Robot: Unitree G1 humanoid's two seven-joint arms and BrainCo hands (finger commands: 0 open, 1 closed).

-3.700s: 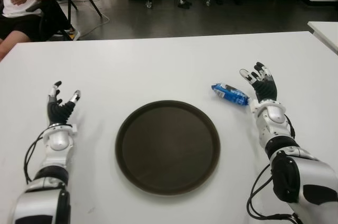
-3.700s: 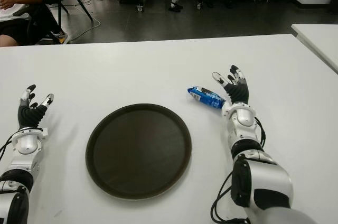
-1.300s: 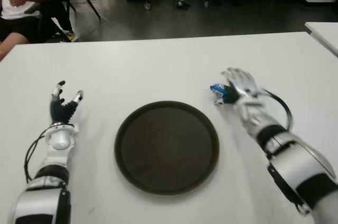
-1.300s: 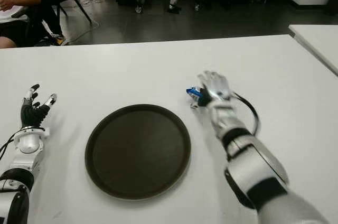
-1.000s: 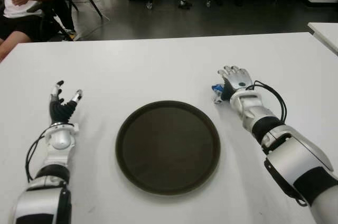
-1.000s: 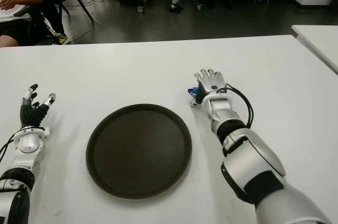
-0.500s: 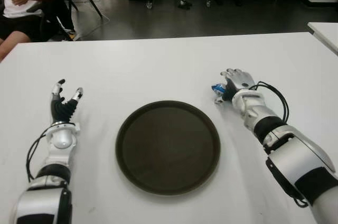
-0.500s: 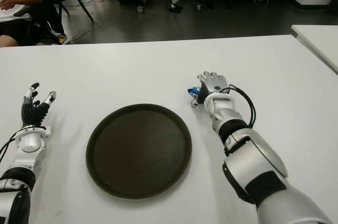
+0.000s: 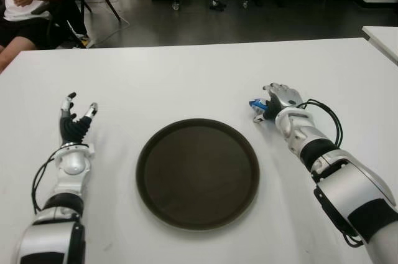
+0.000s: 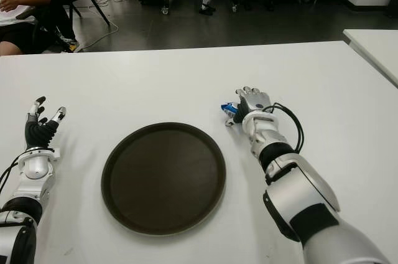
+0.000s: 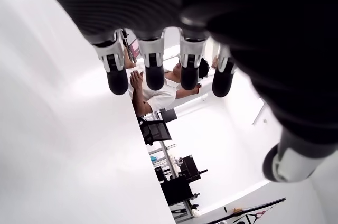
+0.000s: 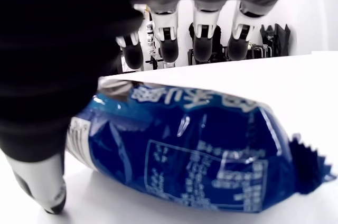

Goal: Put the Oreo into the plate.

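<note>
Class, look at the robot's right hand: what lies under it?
Under the right hand lies the blue Oreo packet on the white table, fingers arched over it. Only its end peeks out in the eye views; whether the fingers touch it cannot be seen.

You're seeing a white table (image 9: 186, 77) carrying a dark round plate (image 9: 197, 174) at centre and a blue Oreo pack (image 9: 258, 105) lying right of it.

Right hand (image 9: 278, 99) curled, left hand (image 9: 73, 126) open.
</note>
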